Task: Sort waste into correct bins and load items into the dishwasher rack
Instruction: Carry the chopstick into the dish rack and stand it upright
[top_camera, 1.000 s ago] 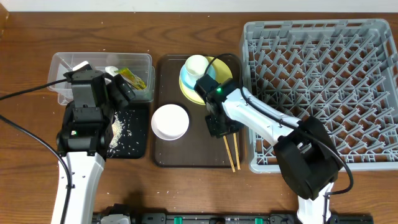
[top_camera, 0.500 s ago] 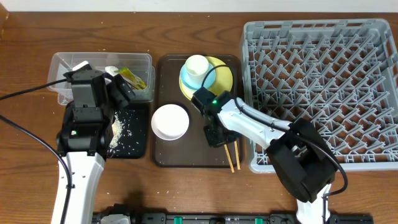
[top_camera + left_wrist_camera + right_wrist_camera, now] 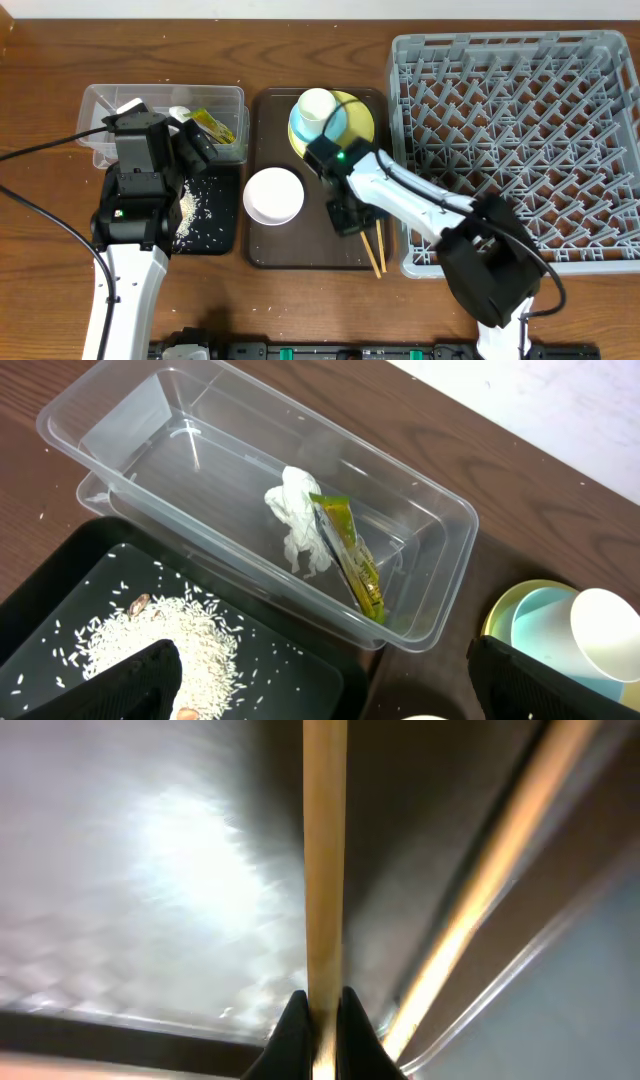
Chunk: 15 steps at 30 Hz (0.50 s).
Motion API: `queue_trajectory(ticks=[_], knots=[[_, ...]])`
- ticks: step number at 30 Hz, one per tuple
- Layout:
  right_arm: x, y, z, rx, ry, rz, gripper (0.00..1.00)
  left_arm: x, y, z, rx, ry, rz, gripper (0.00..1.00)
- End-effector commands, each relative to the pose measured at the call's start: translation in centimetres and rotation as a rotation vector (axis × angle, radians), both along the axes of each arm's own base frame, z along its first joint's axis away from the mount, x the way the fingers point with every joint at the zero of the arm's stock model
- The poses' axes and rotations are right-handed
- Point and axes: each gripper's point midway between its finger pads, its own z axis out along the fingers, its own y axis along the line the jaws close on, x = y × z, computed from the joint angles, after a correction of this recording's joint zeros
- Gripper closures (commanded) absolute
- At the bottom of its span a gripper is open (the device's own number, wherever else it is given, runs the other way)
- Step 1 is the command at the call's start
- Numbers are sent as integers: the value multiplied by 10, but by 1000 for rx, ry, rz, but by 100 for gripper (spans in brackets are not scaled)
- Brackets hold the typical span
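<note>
My right gripper (image 3: 352, 218) is low over the dark brown serving tray (image 3: 265, 250), shut on one wooden chopstick (image 3: 324, 870); the second chopstick (image 3: 500, 890) lies beside it, and both stick out over the tray's front edge (image 3: 374, 250). My left gripper (image 3: 320, 695) is open and empty above the black tray (image 3: 300, 660) of rice scraps (image 3: 170, 635). The clear tub (image 3: 120, 420) holds the white tissue (image 3: 295, 525) and the snack wrapper (image 3: 350, 555). The white cup (image 3: 314, 105) sits in the light blue bowl on the yellow plate (image 3: 360, 115). The white bowl (image 3: 273, 195) stands on the serving tray.
The large grey dishwasher rack (image 3: 520, 150) fills the right side with nothing in it. The right arm stretches from the front right across the rack's near left corner. The left arm stands at the front left beside the black tray (image 3: 215, 235).
The right gripper has shifted slightly toward the front of the serving tray over the chopsticks. The left arm has not moved.
</note>
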Motion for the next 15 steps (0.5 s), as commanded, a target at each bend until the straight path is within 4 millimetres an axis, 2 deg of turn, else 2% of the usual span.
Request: queue_trajectory(ticks=[1,4,6,11,15], knots=[[23,16,61,117,-119,12,99,1,3,6,16,-9,1,6],[35,10,91,153,-168,-2,99,1,3,6,16,-9,1,6],[48,-2,106,154,-220,-33,99,1,3,6,16,-9,1,6],[85,-55,130,90,-358,-145,99,1,3,6,16,-9,1,6],[114,-94,135,70,-410,-149,99,1,3,6,16,-9,1,6]])
